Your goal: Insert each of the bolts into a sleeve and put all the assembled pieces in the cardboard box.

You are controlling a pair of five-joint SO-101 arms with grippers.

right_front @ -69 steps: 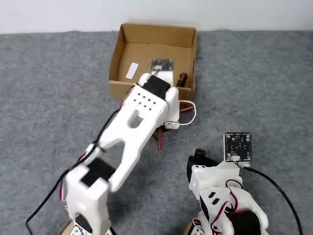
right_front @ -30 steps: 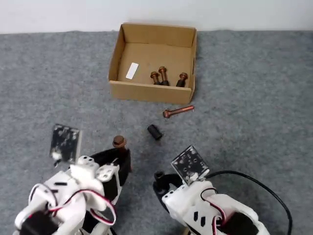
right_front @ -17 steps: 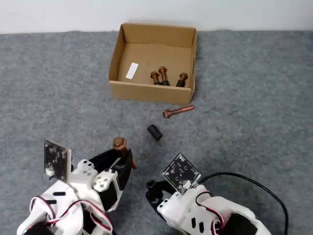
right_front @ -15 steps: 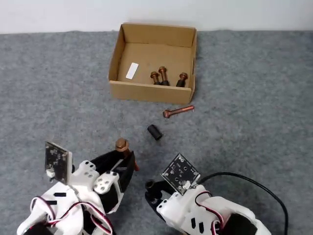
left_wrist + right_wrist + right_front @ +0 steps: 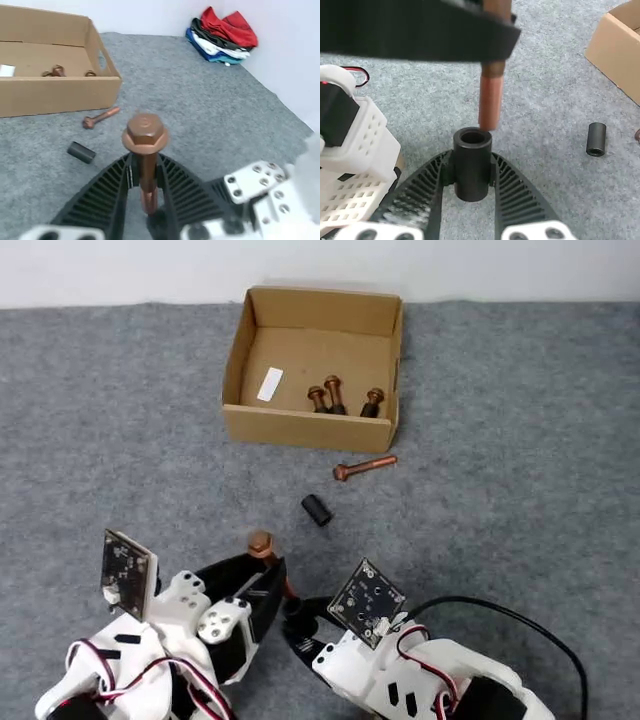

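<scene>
My left gripper (image 5: 145, 175) is shut on a copper bolt (image 5: 145, 150), held upright with its hex head up (image 5: 261, 544). Just under the bolt's tip, my right gripper (image 5: 472, 167) is shut on a black sleeve (image 5: 472, 162), its open bore facing up; bolt shank (image 5: 490, 100) and bore are close but apart. A loose black sleeve (image 5: 317, 510) and a loose copper bolt (image 5: 364, 467) lie on the carpet in front of the cardboard box (image 5: 300, 425). Three assembled pieces (image 5: 340, 397) lie inside the box.
A white label (image 5: 270, 384) lies on the box floor. Grey carpet (image 5: 520, 470) covers the table, open on both sides of the box. A pile of folded clothes (image 5: 222, 35) lies far off by the wall.
The left arm came back from the carpet in front of the box with the bolt. Both grippers have drawn together, the bolt shifting right and down toward the sleeve, which moved left under it.
</scene>
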